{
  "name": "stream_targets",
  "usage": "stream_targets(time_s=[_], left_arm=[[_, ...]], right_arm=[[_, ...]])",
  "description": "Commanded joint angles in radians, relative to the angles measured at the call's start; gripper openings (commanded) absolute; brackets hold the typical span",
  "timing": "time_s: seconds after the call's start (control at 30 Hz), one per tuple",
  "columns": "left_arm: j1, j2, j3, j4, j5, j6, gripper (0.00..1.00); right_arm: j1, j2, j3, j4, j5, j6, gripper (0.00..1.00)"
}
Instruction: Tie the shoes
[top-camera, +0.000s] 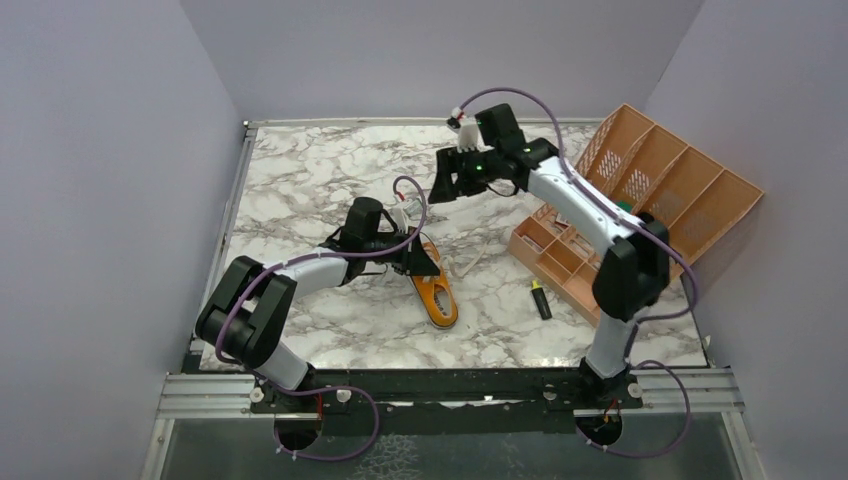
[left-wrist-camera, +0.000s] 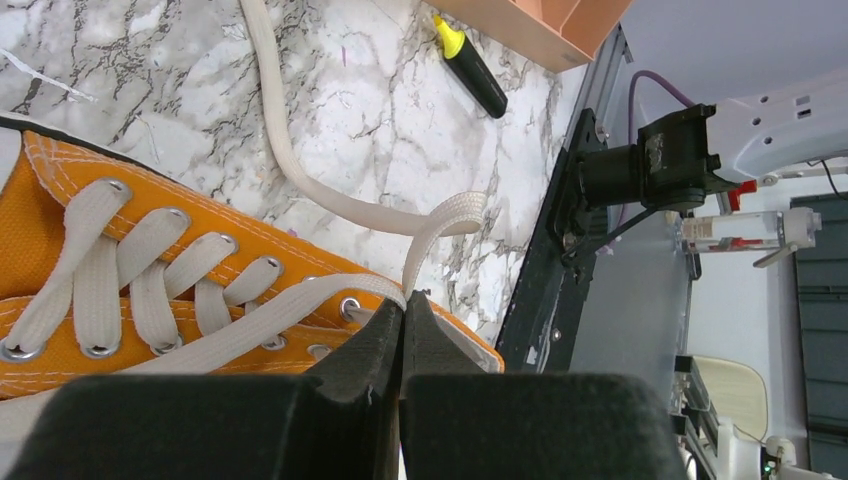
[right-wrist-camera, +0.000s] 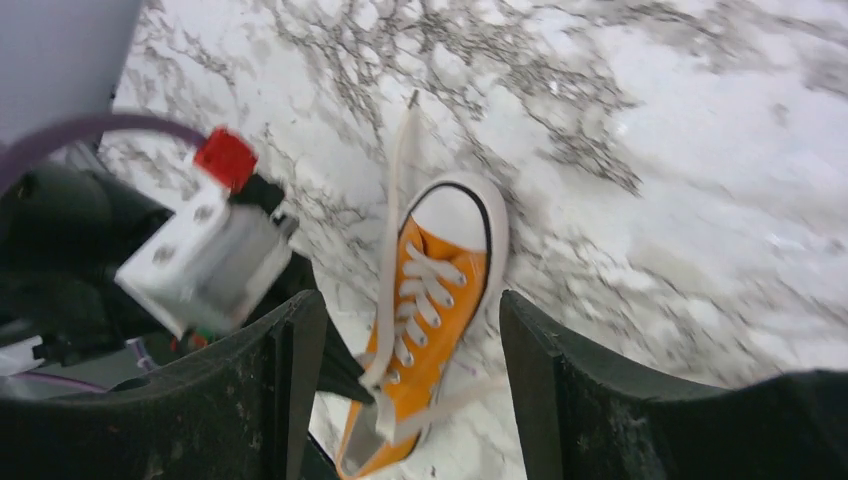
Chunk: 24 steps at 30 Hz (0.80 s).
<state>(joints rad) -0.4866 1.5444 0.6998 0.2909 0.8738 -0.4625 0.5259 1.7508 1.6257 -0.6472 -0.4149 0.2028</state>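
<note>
- Top external view: the marble counter carries the orange shoe, its long axis running near-to-far with the heel toward the arm bases
- right fingers are spread and hover well apart, beyond the toe
- left fingers, nearer, pinch the white lace beside the top eyelet

orange sneaker with white laces (white toe cap too), grey-veined white marble table, peach organiser, black highlighter with yellow cap.
</note>
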Motion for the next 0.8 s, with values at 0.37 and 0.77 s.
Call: stream_targets(time_s=[0.37,0.77], left_arm=[[-0.004,-0.043,-0.003,-0.013,-0.073,-0.014,0.0],[-0.014,-0.03,0.007,-0.011,-0.052,-0.009,0.0]], right_arm=[[0.079,0.579,0.36,0.057,-0.422,-0.02,0.72],[0.161,0.741,0.441,0.057,-0.415,-0.063,0.69]])
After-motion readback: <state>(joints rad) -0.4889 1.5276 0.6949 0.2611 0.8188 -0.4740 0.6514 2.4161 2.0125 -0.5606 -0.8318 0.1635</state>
